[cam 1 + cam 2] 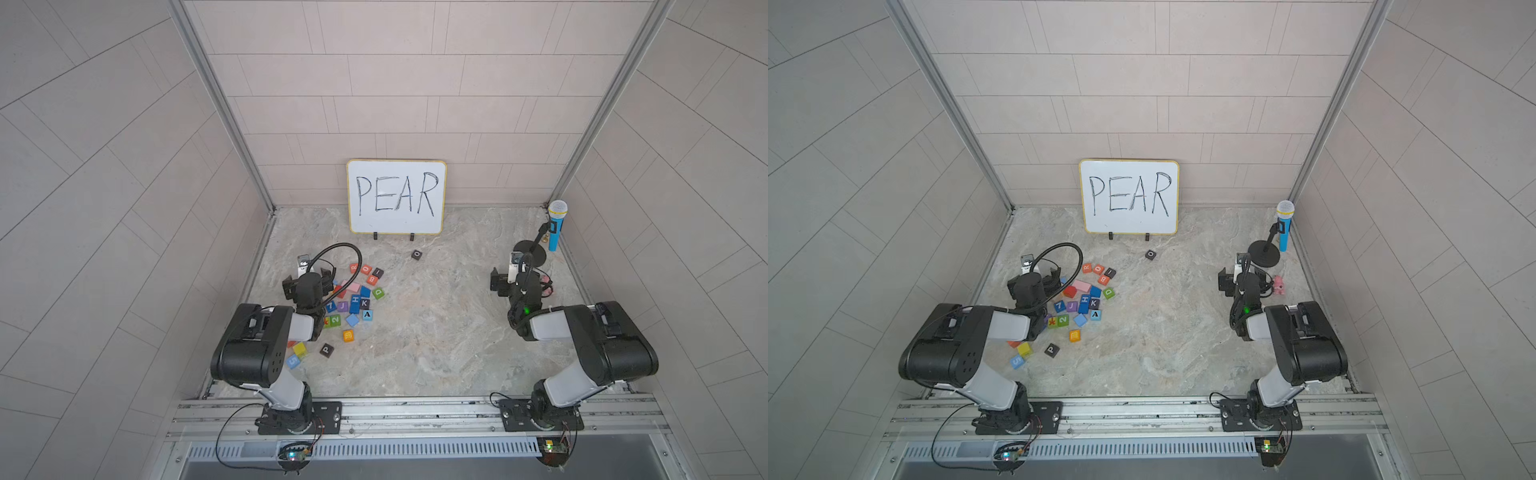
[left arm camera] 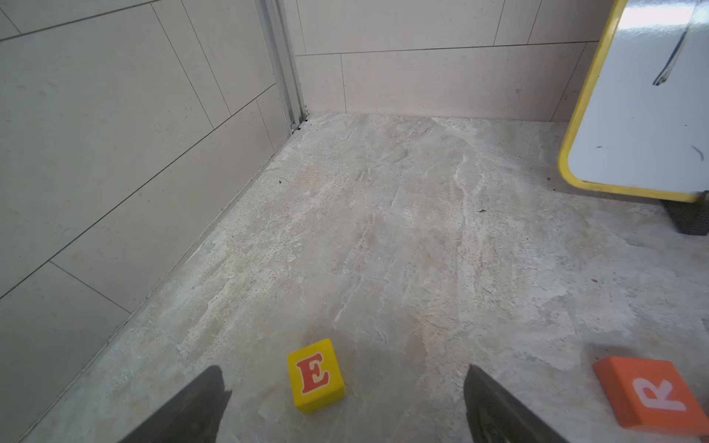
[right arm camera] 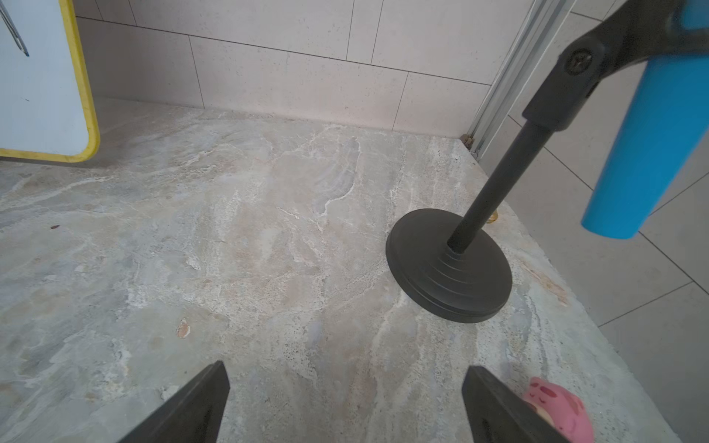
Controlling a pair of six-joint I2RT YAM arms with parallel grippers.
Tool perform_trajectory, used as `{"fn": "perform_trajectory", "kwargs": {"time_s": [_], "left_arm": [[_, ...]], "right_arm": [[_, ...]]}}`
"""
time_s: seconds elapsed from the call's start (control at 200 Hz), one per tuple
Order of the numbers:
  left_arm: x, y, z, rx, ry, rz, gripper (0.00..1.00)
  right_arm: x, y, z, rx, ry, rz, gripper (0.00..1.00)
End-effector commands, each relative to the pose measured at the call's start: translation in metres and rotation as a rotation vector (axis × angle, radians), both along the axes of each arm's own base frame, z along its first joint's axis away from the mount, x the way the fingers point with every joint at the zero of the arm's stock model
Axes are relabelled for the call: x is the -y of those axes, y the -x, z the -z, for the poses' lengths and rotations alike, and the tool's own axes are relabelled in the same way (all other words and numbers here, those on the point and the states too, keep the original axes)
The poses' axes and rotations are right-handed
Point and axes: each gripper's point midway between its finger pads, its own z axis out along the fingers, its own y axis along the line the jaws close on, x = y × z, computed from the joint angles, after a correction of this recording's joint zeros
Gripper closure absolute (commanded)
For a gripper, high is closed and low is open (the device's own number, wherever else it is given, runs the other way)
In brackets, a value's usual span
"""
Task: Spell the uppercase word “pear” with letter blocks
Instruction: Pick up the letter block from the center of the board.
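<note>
Fingers: my left fingers (image 2: pixel 184 406) and right fingers (image 3: pixel 495 406) gape wide, empty.
E block (image 2: pixel 316 376): flat on bench (image 2: pixel 383 230), letter up.

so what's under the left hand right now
A yellow cube with a red E lies on the marble table below the open left hand, untouched. In both top views the hand itself covers that spot.

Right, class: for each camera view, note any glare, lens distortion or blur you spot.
In both top views, wide-angle distortion bows tile lines on the side walls; left wrist view: glare on the whiteboard; right wrist view: the pink toy looks soft.
</note>
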Motion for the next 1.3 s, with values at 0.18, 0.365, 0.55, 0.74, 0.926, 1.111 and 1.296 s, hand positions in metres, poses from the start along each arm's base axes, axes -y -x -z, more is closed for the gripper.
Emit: {"fn": "perform_trajectory", "kwargs": {"time_s": [0.18, 0.365, 0.55, 0.74, 0.926, 1.111, 1.296], "left_arm": [[0.001, -0.005, -0.008, 0.029, -0.002, 0.003, 0.0], [0.001, -0.005, -0.009, 0.031, -0.002, 0.003, 0.0], [0.001, -0.005, -0.008, 0.029, -0.002, 0.004, 0.0], [0.002, -0.005, -0.008, 0.029, -0.002, 0.005, 0.0], [0.001, -0.005, -0.007, 0.021, 0.007, 0.008, 0.0], [0.001, -0.005, -0.007, 0.01, 0.01, 0.01, 0.0], [0.006, -0.002, -0.019, 0.019, 0.01, 0.042, 0.0]], "right_arm": [[0.002, -0.003, -0.001, 0.002, 0.01, 0.008, 0.0], [0.002, -0.003, -0.002, 0.003, 0.009, 0.009, 0.0], [0.002, -0.003, -0.002, 0.003, 0.01, 0.01, 0.0], [0.002, -0.003, -0.002, 0.005, 0.009, 0.009, 0.0], [0.002, -0.003, -0.002, 0.004, 0.004, 0.011, 0.0], [0.002, -0.002, -0.002, 0.004, 0.006, 0.009, 0.0], [-0.006, -0.001, -0.012, 0.02, 0.033, -0.025, 0.0]]}}
